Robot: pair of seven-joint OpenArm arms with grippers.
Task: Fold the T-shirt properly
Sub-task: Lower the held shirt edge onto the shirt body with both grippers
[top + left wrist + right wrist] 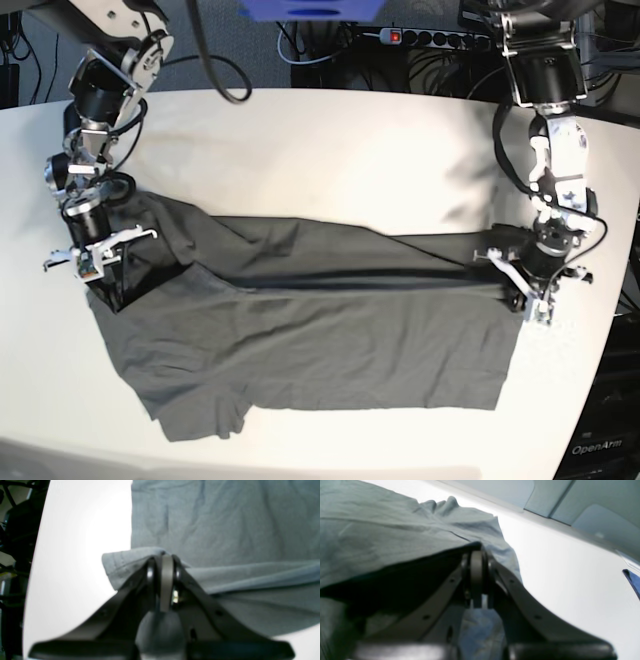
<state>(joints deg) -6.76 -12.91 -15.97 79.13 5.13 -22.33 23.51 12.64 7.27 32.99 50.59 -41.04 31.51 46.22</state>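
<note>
Where lettering can be read, "OpenArm" (596, 447) stands at 5 o'clock in the base view. Left claw (163, 555) is clamped shut on the T-shirt (320, 340) hem; right claw (476, 548) is pinched tight on its opposite edge. That shirt lies spread across the white surface (330, 150), partly folded over.

"OpenArm" stands on the dark base (597, 447) at the table's lower right corner.
</note>
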